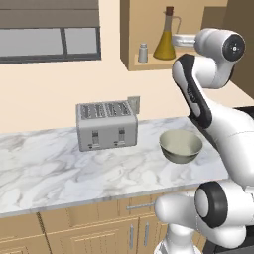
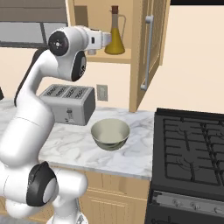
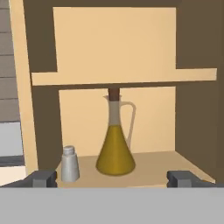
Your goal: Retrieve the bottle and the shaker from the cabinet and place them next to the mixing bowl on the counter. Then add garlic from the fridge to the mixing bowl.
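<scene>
My pincer (image 3: 112,178) stands with its jaws spread wide and nothing between them, levelled at the open cabinet (image 3: 192,113). The bottle (image 3: 115,144) stands upright on the lower shelf, roughly centred between my fingertips (image 3: 43,178); the shaker (image 3: 69,164) sits just beside it on the left, apart from it. I judge the bottle glass, part-filled with oil, so bottom-heavy, slick and breakable. The cone body looks too wide low down; the upper cone or neck below the stopper seems the safer hold. Below, the marble counter (image 1: 59,168) carries a toaster (image 1: 106,125) and the mixing bowl (image 1: 181,146), with bare worktop around the bowl. A stove (image 2: 192,144) adjoins.
</scene>
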Motion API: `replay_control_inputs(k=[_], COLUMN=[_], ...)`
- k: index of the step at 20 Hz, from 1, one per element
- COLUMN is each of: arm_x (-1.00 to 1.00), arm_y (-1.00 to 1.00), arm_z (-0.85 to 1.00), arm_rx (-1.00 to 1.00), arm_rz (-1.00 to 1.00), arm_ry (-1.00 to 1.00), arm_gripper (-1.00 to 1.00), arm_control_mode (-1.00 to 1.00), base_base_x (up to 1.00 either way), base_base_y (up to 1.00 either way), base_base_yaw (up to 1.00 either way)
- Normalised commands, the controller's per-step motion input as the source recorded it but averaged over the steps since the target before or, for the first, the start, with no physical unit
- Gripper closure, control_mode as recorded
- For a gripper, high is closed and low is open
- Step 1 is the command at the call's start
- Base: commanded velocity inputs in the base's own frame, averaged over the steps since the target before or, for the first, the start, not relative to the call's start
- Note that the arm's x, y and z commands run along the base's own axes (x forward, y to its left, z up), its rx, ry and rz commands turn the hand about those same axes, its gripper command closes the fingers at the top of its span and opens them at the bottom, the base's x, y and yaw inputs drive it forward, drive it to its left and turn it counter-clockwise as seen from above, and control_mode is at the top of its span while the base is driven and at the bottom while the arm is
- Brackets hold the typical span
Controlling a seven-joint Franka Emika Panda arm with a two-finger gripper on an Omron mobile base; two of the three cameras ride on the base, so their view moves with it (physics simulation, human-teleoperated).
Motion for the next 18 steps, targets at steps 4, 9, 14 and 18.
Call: replay_control_inputs(k=[4, 9, 14, 18], arm_x=[0.21, 0.09, 0.08, 0.19], arm_y=[-0.11, 0.0, 0.0, 0.0], arm_z=[0.21, 0.0, 0.0, 0.0], arm_rx=[-0.06, 0.0, 0.0, 0.0], arm_rz=[-0.1, 0.0, 0.0, 0.0], arm_ry=[0.0, 0.02, 0.0, 0.0], arm_gripper=[-1.0, -1.0, -1.0, -1.0], arm_control_mode=[-1.0, -1.0, -1.0, -1.0], base_base_x=[0.0, 0.0, 0.0, 0.0], base_base_y=[0.0, 0.0, 0.0, 0.0], base_base_yaw=[0.0, 0.0, 0.0, 0.0])
